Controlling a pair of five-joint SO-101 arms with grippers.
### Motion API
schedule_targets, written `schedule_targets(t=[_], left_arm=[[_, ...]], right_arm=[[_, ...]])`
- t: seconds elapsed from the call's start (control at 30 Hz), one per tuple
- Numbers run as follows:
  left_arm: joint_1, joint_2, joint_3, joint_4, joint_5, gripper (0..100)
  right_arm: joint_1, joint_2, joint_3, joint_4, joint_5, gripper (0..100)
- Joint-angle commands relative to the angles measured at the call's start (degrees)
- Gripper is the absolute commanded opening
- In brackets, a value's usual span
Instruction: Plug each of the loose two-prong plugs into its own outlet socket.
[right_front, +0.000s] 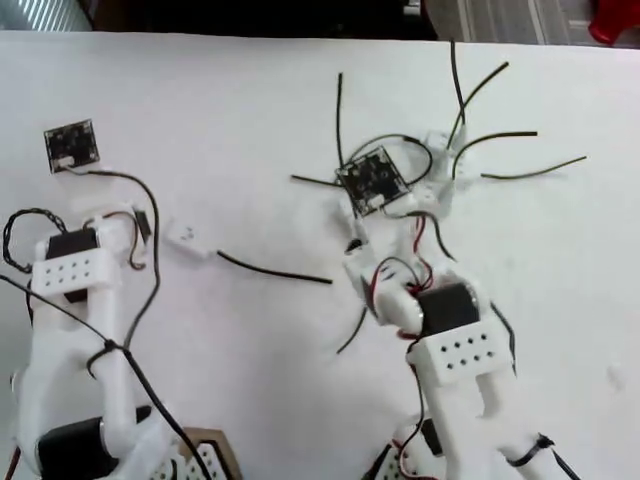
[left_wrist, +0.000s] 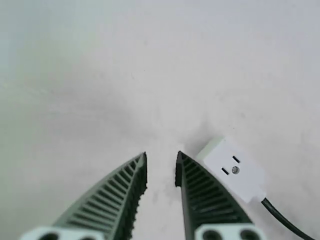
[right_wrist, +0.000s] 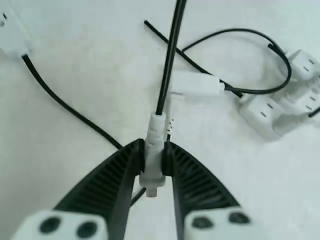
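My right gripper (right_wrist: 153, 150) is shut on a white two-prong plug (right_wrist: 153, 160), whose black cord (right_wrist: 169, 60) runs away from the fingers. In the high view this gripper (right_front: 355, 246) sits just in front of its arm's black square wrist camera. Another white plug (right_wrist: 196, 84) lies past it, and beyond that a cluster of white outlet sockets (right_wrist: 277, 112). My left gripper (left_wrist: 161, 170) is open by a narrow gap and holds nothing. A single white outlet socket (left_wrist: 233, 170) lies right beside one of its fingers; the high view shows that socket (right_front: 186, 238) with its black cord (right_front: 275, 271).
Several loose black cords (right_front: 520, 170) fan out around the socket cluster (right_front: 440, 160) at the back right. The left arm's black square wrist camera is at the far left. The arms' own wires (right_front: 140, 200) loop over the table (right_front: 230, 120) on the left.
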Motion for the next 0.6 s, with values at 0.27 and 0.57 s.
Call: schedule_targets(t=[0.27,0.57], left_arm=[[12.2,-2.4,-0.4,-2.5,-3.7,11],[21.3,-2.7,-0.8,-2.7,-6.0,11]], right_arm=[[-9.4,-1.9,12.7,-24.1,-9.7,1.6],[-16.3,-2.0,13.8,-26.2,-13.8,1.6]])
